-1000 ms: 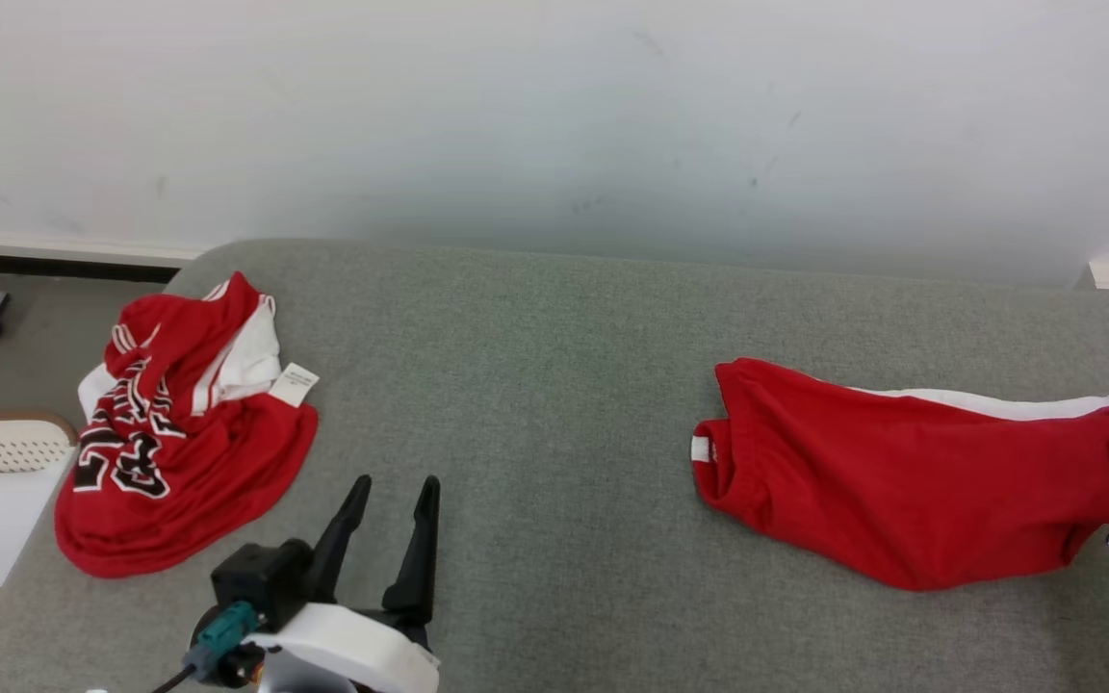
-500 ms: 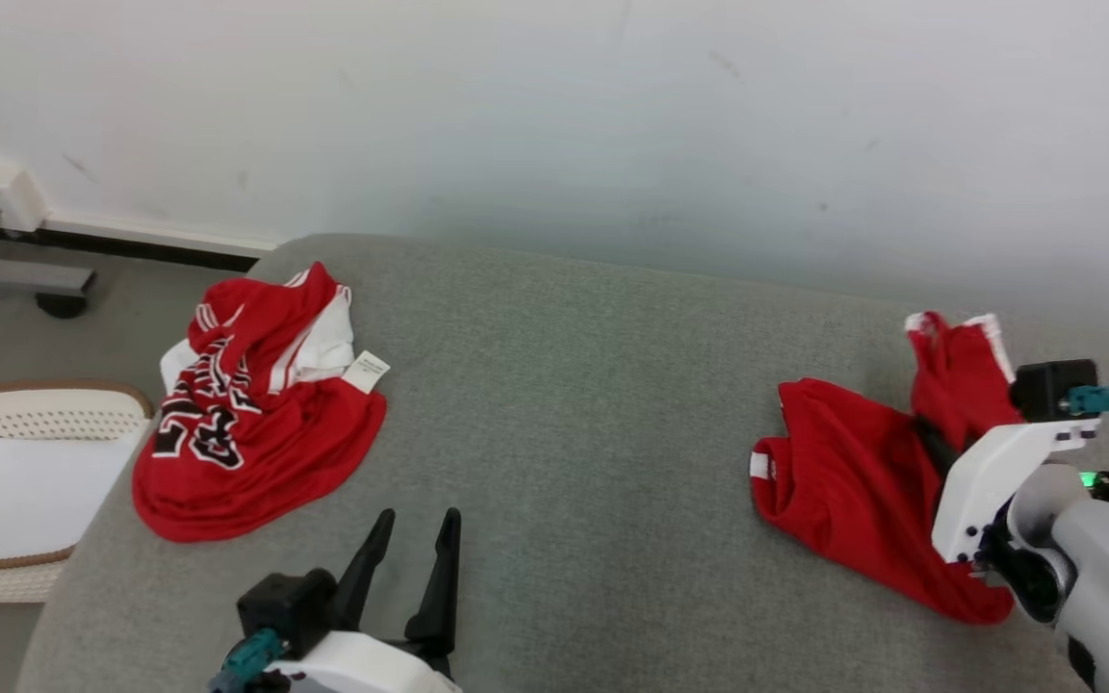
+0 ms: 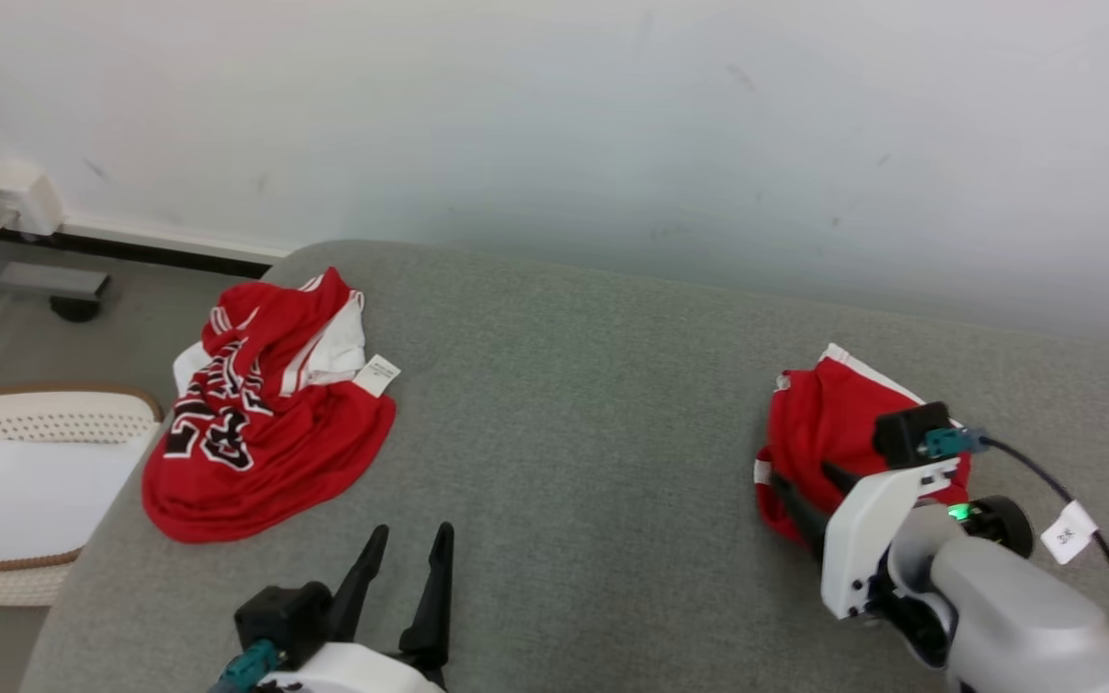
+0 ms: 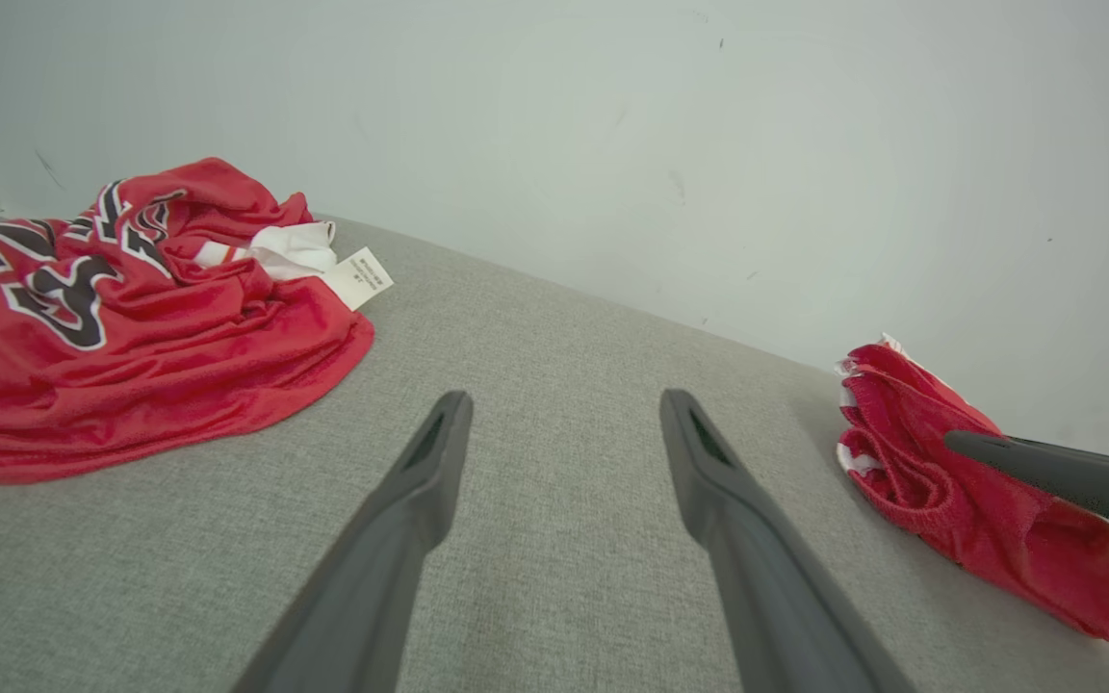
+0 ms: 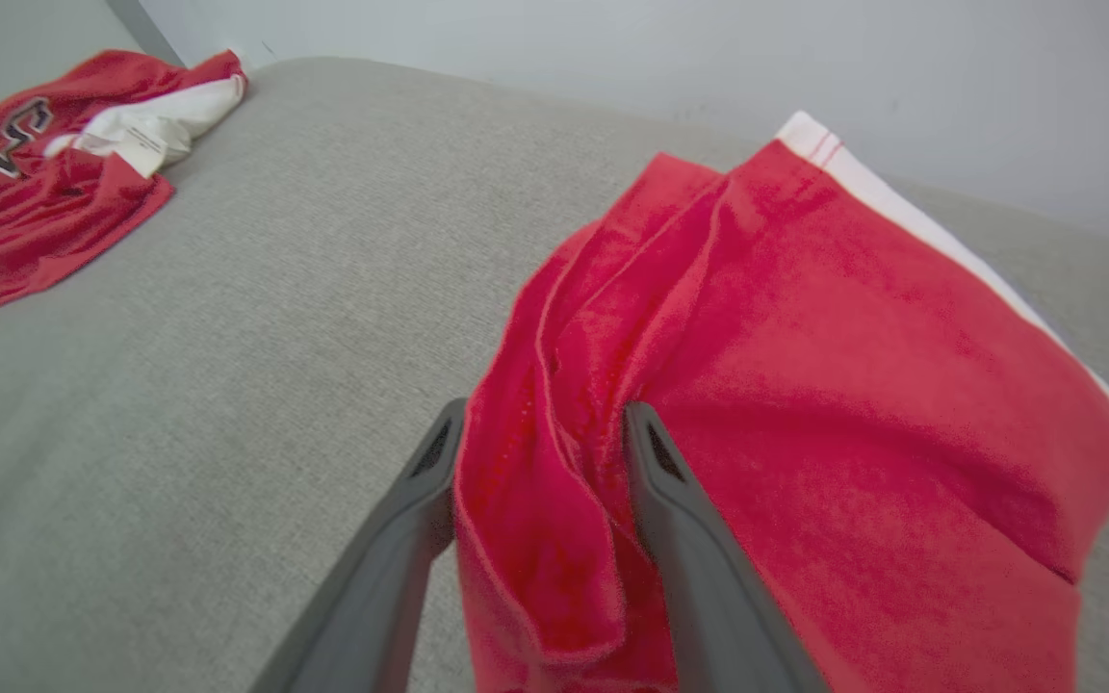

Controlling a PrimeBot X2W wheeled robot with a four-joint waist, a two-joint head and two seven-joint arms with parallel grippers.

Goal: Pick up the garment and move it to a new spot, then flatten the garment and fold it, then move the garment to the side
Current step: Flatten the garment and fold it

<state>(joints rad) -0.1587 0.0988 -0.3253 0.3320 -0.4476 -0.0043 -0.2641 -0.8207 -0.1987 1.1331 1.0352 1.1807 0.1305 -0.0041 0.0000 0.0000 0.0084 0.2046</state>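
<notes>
Shorts lie doubled over at about 3 o'clock on the counter, white trim uppermost. The right jaws stand parted about a loose fold at their 7 o'clock edge, so the folding step looks all but done. Next, I judge, those jaws must back out without dragging the layers, then regrip the whole bundle to carry it aside; the left jaws hang wide and empty at 7 o'clock, well clear of the jersey at 9.

Red shorts w/ white side stripe, red jersey w/ black white-edged lettering, grey surface, cream basket.
</notes>
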